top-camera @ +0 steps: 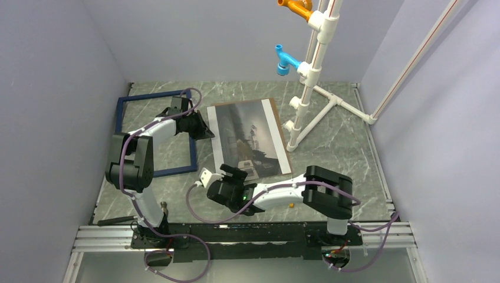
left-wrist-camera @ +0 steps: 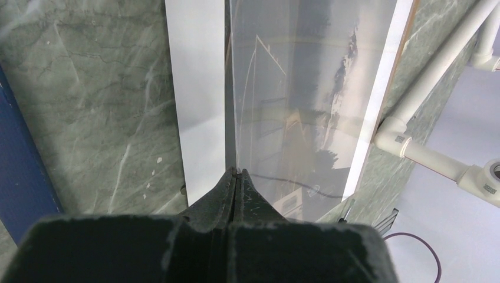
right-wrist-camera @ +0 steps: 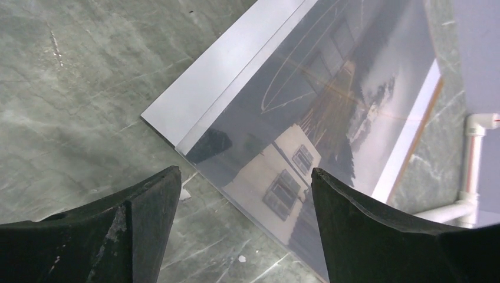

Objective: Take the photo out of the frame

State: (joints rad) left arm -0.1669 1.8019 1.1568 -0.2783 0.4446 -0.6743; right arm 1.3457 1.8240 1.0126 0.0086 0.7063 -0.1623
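Judging from how things lie, the main step looks done. The thin navy blue rectangular picture frame (top-camera: 177, 171) lies flat on the left of the green marbled tabletop (top-camera: 336, 147), and bare marble shows through its opening. The large rectangular photo (top-camera: 250, 132), a dark greyish scene with white strips down both long sides and a brown board edge beneath, lies flat beside the frame to the right, fully outside it. The overhead view shows the photo close to the frame's right bar, but I cannot tell whether they touch.

My left tool (top-camera: 203, 127) sits at the photo's left long side, over the frame's right bar. In its wrist view the fingers are pressed together, their tips right at the print's edge. I cannot tell whether anything thin is nipped between them.

My right tool (right-wrist-camera: 244, 177) has its fingers spread wide and holds nothing. It hangs above the photo's near-left corner.

What is left, I judge, is to grip the photo and move it, then back both arms away.

By my count there is one frame, one photo and two tools. There is also one white pipe stand (top-camera: 309, 88), carrying one orange fitting (top-camera: 295, 9) and one blue fitting (top-camera: 286, 59).
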